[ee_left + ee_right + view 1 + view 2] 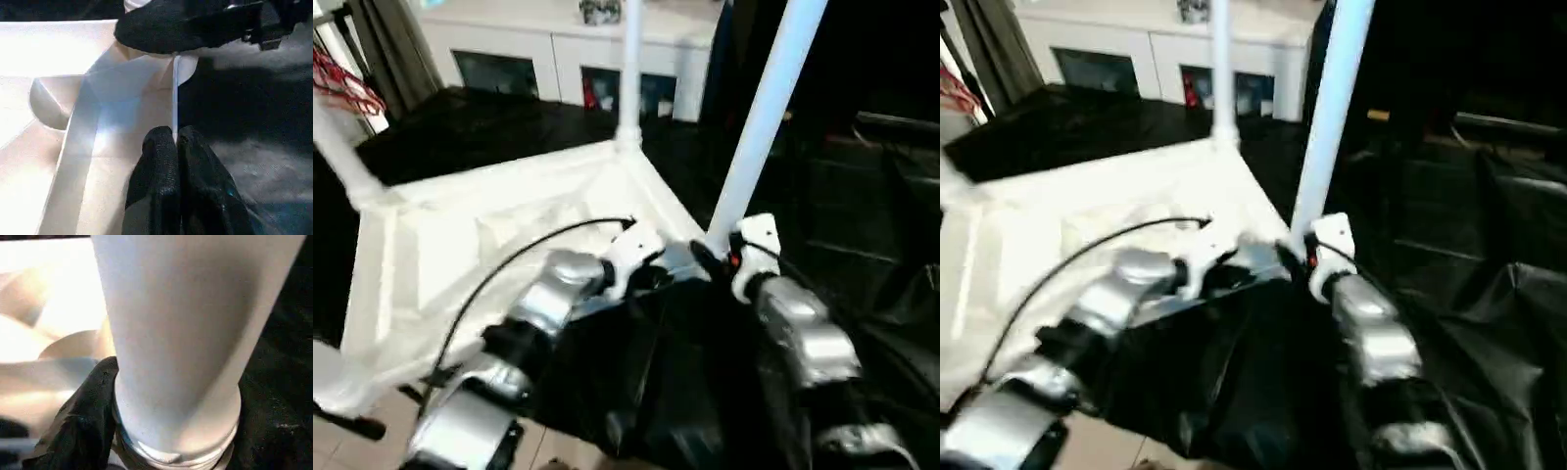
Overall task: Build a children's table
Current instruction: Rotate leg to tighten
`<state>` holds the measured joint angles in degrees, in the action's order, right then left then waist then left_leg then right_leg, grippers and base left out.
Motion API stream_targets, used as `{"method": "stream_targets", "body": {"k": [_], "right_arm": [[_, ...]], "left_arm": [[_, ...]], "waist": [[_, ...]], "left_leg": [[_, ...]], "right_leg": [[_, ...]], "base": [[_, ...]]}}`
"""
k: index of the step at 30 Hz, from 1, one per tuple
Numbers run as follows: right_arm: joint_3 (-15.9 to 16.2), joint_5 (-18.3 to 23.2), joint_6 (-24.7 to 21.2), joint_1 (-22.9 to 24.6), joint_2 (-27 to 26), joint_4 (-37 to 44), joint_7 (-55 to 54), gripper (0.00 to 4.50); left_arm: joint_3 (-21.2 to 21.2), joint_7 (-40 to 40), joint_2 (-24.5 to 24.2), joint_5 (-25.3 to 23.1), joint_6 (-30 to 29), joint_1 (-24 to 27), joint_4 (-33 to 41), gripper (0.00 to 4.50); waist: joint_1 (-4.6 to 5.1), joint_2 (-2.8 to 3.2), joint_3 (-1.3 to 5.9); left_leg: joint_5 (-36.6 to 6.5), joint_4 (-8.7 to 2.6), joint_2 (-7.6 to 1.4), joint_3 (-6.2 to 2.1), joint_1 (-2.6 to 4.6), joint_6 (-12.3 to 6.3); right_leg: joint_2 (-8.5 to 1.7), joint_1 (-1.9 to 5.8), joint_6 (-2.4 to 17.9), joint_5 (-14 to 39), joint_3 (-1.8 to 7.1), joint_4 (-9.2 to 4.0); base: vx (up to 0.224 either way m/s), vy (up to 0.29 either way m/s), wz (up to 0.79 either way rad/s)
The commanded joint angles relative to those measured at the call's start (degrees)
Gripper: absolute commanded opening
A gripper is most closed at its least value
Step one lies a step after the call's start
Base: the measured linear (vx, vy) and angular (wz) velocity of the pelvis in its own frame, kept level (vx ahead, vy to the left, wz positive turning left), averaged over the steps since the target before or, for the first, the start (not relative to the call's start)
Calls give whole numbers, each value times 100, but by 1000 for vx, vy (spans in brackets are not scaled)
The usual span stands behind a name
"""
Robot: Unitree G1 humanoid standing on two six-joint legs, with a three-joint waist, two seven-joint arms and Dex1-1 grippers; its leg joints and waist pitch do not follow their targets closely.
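The children's table lies upside down, its ribbed white top (489, 245) on black cloth. One leg (629, 69) stands in the far corner socket and another (337, 147) at the left corner. A third leg (766, 108) leans slightly at the near right corner. My right gripper (713, 257) is closed round the base of this leg (186, 333), one black finger (93, 406) pressed against it just above the socket. My left gripper (174, 142) is shut, pinching the top's thin rim (174, 98) close beside that corner.
A white cabinet (558, 59) with glass doors stands behind the table. Red hangers (347, 83) hang at the far left. Crumpled black cloth (862, 245) covers the surface to the right and front. Light floor tiles (362, 450) show at the near left.
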<state>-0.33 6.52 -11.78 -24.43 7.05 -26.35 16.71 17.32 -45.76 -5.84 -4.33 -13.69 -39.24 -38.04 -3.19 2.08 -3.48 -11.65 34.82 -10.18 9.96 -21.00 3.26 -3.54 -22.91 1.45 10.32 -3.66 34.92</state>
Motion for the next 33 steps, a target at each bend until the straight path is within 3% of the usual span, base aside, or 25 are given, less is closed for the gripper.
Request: {"method": "stream_targets", "body": {"k": [1, 5, 9, 14, 19, 20, 22, 27, 28, 29, 32, 33], "right_arm": [[237, 93, -20, 18, -317, -224, 98, 329], [314, 177, 7, 104, -186, 27, 539, 363], [532, 108, 16, 241, 181, 306, 1126, 393], [726, 214, 53, 446, 795, 709, 2211, 393], [931, 386, -42, 699, 1430, 1198, 3290, 393], [1030, 472, -127, 783, 1667, 1375, 3706, 393], [1077, 544, -210, 842, 1848, 1506, 4010, 393], [1069, 685, -315, 873, 1982, 1660, 4260, 357], [1083, 712, -348, 881, 2000, 1696, 4320, 357], [1098, 701, -346, 887, 2006, 1703, 4330, 340], [1190, 668, -367, 933, 2034, 1756, 4400, 316], [1254, 696, -422, 973, 2019, 1790, 4443, 297]], "left_arm": [[77, 95, 238, 27, 46, -125, -14, 0], [179, -238, 88, 50, 123, -61, 129, 0], [267, -717, -190, 94, 245, 68, 377, 0], [421, -1592, -600, 209, 465, 247, 677, 0], [548, -2233, -918, 270, 605, 324, 772, 0], [547, -2409, -987, 293, 624, 307, 727, 0], [591, -2596, -1064, 282, 716, 292, 696, 0], [634, -2834, -1165, 330, 772, 269, 688, 0], [645, -2878, -1193, 320, 774, 258, 683, 0], [654, -2883, -1205, 305, 774, 254, 682, 0], [675, -2914, -1253, 247, 782, 244, 676, 0], [651, -2965, -1273, 266, 763, 269, 692, 0]], "waist": [[-11, -40, 417], [-8, -37, 409], [-6, -64, 421], [-25, -25, 423], [-53, -26, 387], [-59, 26, 389], [-82, 2, 380], [-115, -38, 395], [-132, -72, 393], [-147, -54, 397], [-167, -98, 398], [-182, -75, 403]], "left_leg": [[-673, -404, -250, -103, 14, -301], [-771, -410, -258, -102, 17, -355], [-600, -398, -263, -101, -9, -457], [-544, -381, -277, -87, 1, -565], [-938, -414, -304, -90, 51, -466], [-970, -413, -303, -92, 60, -451], [-1043, -419, -317, -85, 69, -458], [-861, -409, -303, -93, 38, -458], [-837, -408, -304, -88, 37, -472], [-818, -407, -309, -92, 41, -470], [-727, -407, -309, -85, 31, -479], [-697, -404, -315, -87, 40, -480]], "right_leg": [[-486, 329, 1219, 1133, 273, -456], [-491, 340, 1221, 1143, 281, -463], [-496, 367, 1238, 945, 286, -428], [-490, 350, 1374, 695, 294, -403], [-482, 321, 1317, 1201, 289, -464], [-483, 317, 1324, 1235, 290, -460], [-482, 316, 1314, 1282, 299, -481], [-500, 321, 1254, 1404, 288, -470], [-501, 319, 1231, 1455, 288, -478], [-507, 314, 1225, 1467, 289, -468], [-503, 305, 1184, 1454, 287, -465], [-508, 297, 1183, 1426, 291, -456]], "base": [[0, 0, 0], [0, 0, 0], [0, 0, 0], [0, 0, 0], [0, 0, 0], [0, 0, 0], [0, 0, 0], [0, 0, 0], [0, 0, 0], [0, 0, 0], [0, 0, 0], [0, 0, 0]]}}
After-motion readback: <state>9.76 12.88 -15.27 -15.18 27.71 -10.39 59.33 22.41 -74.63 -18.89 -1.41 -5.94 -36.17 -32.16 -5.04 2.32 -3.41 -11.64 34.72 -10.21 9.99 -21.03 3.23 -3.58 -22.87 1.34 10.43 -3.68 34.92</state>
